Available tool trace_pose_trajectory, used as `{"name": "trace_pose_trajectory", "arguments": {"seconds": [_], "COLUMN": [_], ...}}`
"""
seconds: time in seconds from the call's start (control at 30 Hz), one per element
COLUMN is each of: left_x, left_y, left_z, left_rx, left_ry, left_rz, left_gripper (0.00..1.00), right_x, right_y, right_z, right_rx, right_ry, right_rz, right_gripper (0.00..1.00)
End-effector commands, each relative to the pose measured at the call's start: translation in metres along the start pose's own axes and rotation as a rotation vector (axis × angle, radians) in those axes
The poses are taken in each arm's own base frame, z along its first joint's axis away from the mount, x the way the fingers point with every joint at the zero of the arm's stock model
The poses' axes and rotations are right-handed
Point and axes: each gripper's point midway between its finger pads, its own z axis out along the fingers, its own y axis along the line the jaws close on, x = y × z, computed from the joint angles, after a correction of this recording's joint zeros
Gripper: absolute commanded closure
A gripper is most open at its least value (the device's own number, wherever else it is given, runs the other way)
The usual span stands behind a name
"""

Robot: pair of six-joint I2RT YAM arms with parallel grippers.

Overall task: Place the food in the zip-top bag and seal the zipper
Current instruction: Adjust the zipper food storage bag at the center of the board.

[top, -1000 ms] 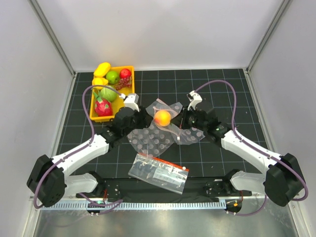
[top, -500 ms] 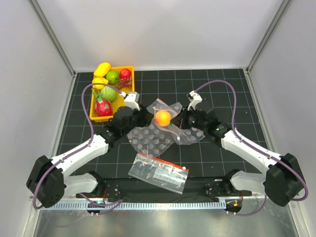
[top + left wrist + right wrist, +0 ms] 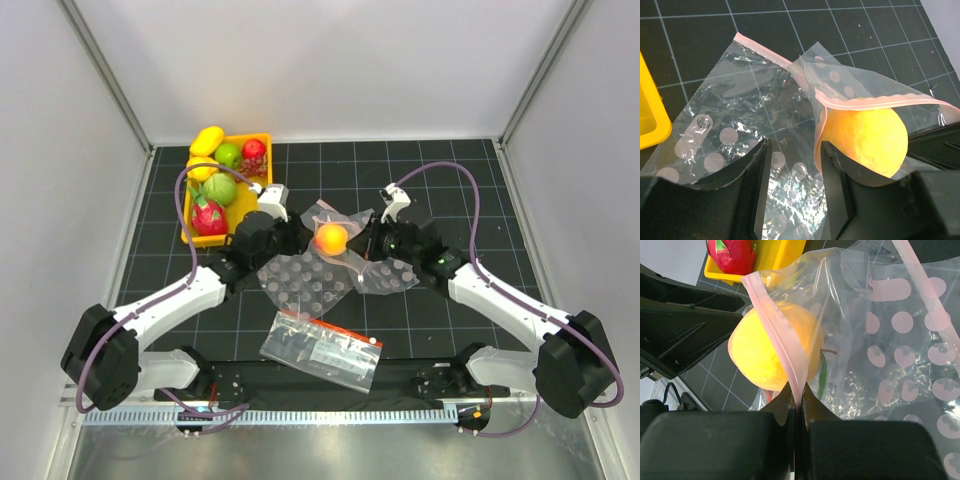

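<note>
Across the black gridded table [image 3: 450, 180], from above: one yellow tray [image 3: 250, 137] at upper left holds seven toy fruits: two yellow pieces [image 3: 207, 140], one green apple [image 3: 229, 155], one red apple [image 3: 254, 150], one bunch of grapes [image 3: 250, 171], one bigger green round fruit [image 3: 219, 190] and one dragon fruit [image 3: 208, 215]. At centre a single orange peach [image 3: 331, 238] sits in the mouth of the one zip-top bag [image 3: 340, 213], flanked by the left gripper [image 3: 292, 236] and the right gripper [image 3: 366, 240]. The bag's dotted clear film [image 3: 305, 285] lies just below them, and one printed bag [image 3: 322, 349] with a red band lies lower centre.

At the left wrist, the two black fingers [image 3: 757, 190] stand roughly half apart with only clear film showing in the gap and nothing clamped. The peach sits just right of the right-hand finger, with one lip of the pink zipper [image 3: 875, 101] draped over it. The other lip runs toward upper left. A tray corner shows at the left edge.

At the right wrist, the jaws are pressed together on the zipper strip, which rises from them across the peach. The dragon fruit and tray fill the top edge.
</note>
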Motion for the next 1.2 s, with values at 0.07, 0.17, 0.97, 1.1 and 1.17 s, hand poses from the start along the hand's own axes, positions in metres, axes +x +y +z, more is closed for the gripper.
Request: {"name": "trace_pose_trajectory", "arguments": {"seconds": [0.07, 0.17, 0.97, 1.1, 1.17], "left_x": [-0.038, -0.037, -0.068, -0.061, -0.053], "left_y": [-0.024, -0.029, -0.016, -0.011, -0.004], "left_z": [-0.01, -0.01, -0.078, -0.095, -0.101], "left_rx": [0.083, 0.106, 0.046, 0.04, 0.007], "left_ry": [-0.105, -0.099, -0.221, -0.217, -0.198], "left_rz": [0.002, -0.014, -0.137, -0.209, -0.247], "left_gripper": [0.52, 0.52, 0.33, 0.22, 0.22], "right_x": [-0.012, -0.014, -0.013, -0.013, -0.012], "right_y": [0.013, 0.015, 0.013, 0.013, 0.012], "right_z": [0.002, -0.001, 0.001, 0.001, 0.001], "right_rx": [-0.056, -0.06, -0.053, -0.051, -0.049], "right_ry": [-0.032, -0.042, -0.036, -0.037, -0.037], "right_rz": [-0.008, -0.01, -0.008, -0.007, -0.007], "right_gripper": [0.99, 0.99, 0.99, 0.99, 0.99]}}
